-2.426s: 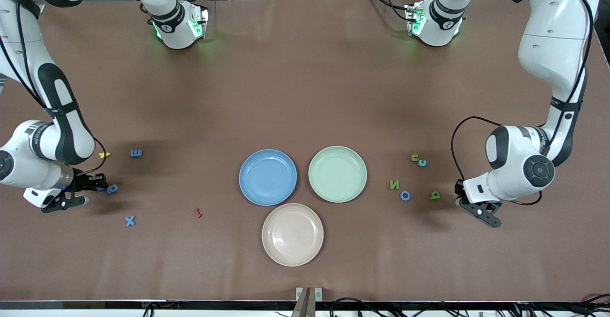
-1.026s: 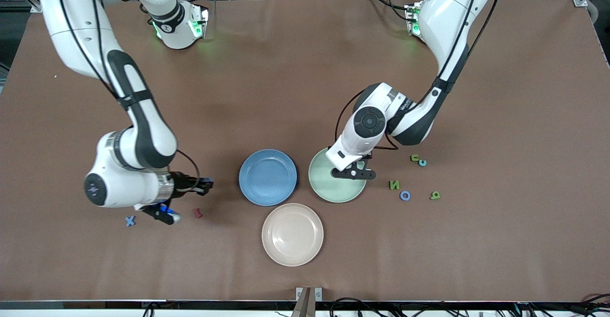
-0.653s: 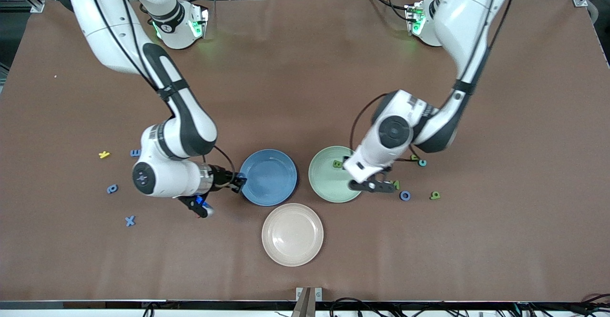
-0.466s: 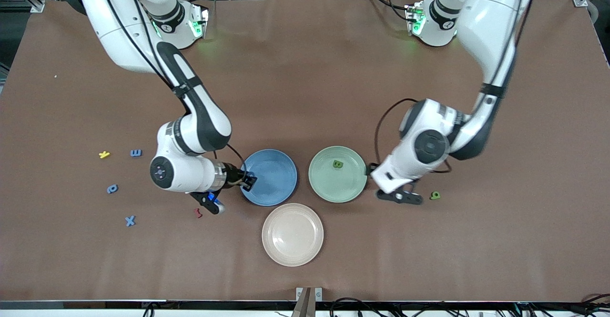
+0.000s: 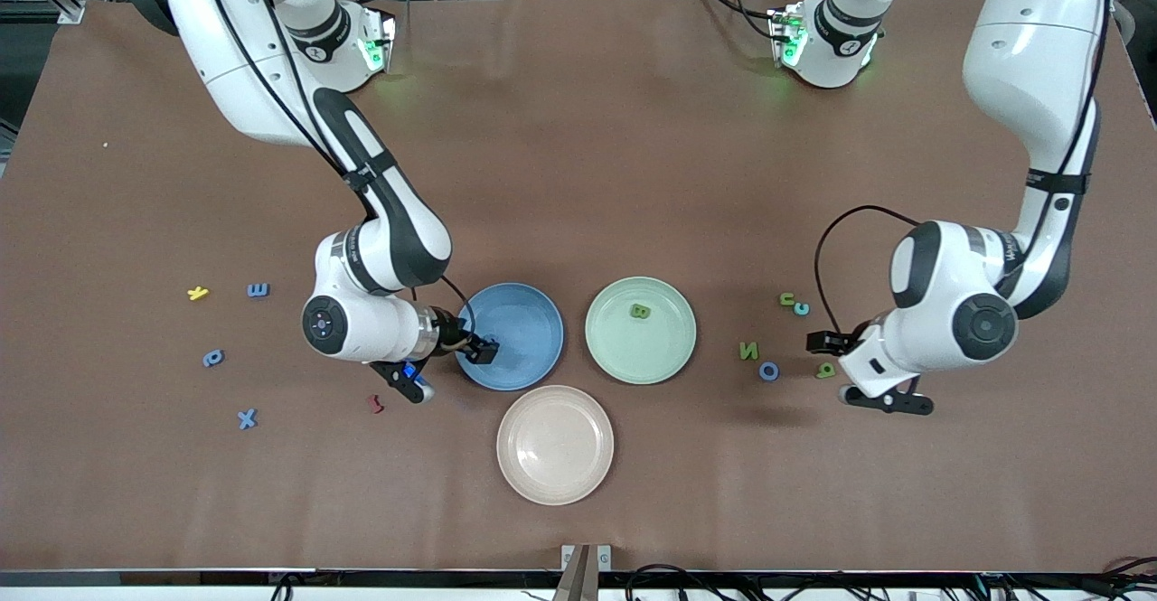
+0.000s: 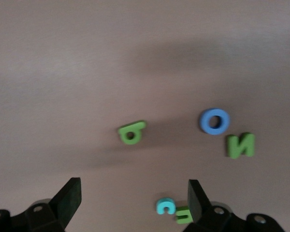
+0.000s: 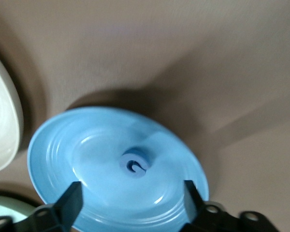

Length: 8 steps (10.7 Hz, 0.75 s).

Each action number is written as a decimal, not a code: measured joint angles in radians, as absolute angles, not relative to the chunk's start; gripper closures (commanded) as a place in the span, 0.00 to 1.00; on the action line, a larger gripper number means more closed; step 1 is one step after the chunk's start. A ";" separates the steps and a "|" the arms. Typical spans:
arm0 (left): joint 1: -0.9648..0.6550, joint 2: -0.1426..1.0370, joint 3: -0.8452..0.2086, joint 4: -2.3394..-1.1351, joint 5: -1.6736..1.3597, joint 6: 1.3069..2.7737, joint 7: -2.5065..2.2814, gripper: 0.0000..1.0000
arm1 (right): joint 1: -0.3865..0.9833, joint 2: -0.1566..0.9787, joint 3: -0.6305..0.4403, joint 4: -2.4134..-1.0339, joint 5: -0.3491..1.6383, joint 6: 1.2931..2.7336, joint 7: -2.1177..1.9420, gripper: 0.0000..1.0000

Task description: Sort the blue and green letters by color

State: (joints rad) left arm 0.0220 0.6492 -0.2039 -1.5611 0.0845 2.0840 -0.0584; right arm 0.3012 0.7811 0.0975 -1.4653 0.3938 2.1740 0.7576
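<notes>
My right gripper (image 5: 480, 349) (image 7: 131, 195) is open over the blue plate (image 5: 520, 316), above a small blue letter (image 7: 134, 163) that lies in the plate. That letter is hidden in the front view. A green B (image 5: 640, 311) lies in the green plate (image 5: 669, 348). My left gripper (image 5: 824, 342) (image 6: 133, 193) is open and empty over a loose group: green U (image 5: 787, 298), light blue letter (image 5: 801, 309), green N (image 5: 748, 350), blue O (image 5: 768, 370) and a green letter (image 5: 824, 370). Blue E (image 5: 258, 290), P (image 5: 212, 358) and X (image 5: 246, 418) lie toward the right arm's end.
A cream plate (image 5: 554, 483) sits nearer the front camera than the two coloured plates. A yellow letter (image 5: 197, 293) lies beside the blue E. A dark red letter (image 5: 377, 403) lies near the right arm's wrist.
My right gripper moved from the letters at its end to over the blue plate. My left gripper left the green B in the green plate and swung back to the letters at its end.
</notes>
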 measured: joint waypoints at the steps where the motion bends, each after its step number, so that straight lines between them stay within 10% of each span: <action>1: 0.038 0.653 -0.204 -1.564 0.084 2.084 -0.080 0.06 | 0.287 0.780 0.089 -1.462 0.390 2.177 0.737 0.00; 8: 0.064 0.688 -0.204 -1.621 0.088 2.232 -0.187 0.08 | 0.019 0.776 0.067 -1.457 0.094 2.179 0.097 0.00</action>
